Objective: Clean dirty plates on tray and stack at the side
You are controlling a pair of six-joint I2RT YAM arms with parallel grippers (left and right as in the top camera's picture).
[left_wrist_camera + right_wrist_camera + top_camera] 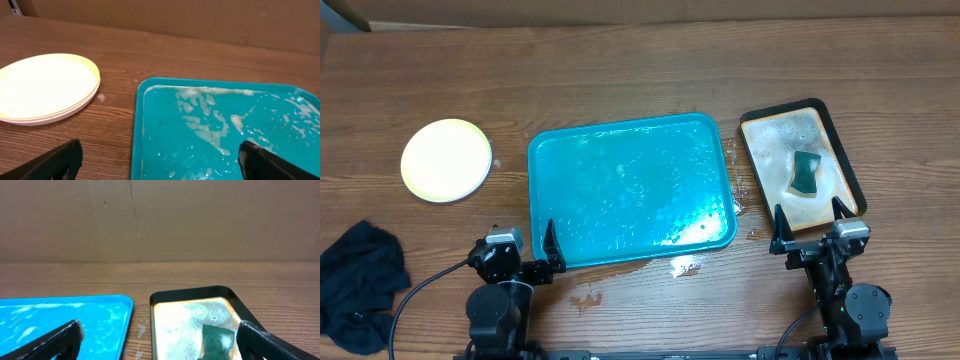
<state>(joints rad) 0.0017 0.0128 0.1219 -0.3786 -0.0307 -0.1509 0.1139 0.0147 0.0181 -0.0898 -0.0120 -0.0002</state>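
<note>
The turquoise tray (631, 190) lies mid-table, wet with foam streaks and bare of plates; it also shows in the left wrist view (220, 130) and the right wrist view (60, 320). The plates (446, 160) sit stacked on the wood to the tray's left, pale yellow-green one on top, stack (45, 87) showing at least two rims. My left gripper (523, 248) hangs open at the tray's near left corner, nothing between its fingers. My right gripper (808, 228) stands open at the near end of the soapy tray, empty.
A black-rimmed soapy tray (802, 165) with a green sponge (806, 173) lies right of the turquoise tray; sponge (217, 339) sits between my right fingers' line of sight. A dark cloth (358, 285) is bunched at the near left. Water spots (685, 267) mark the wood.
</note>
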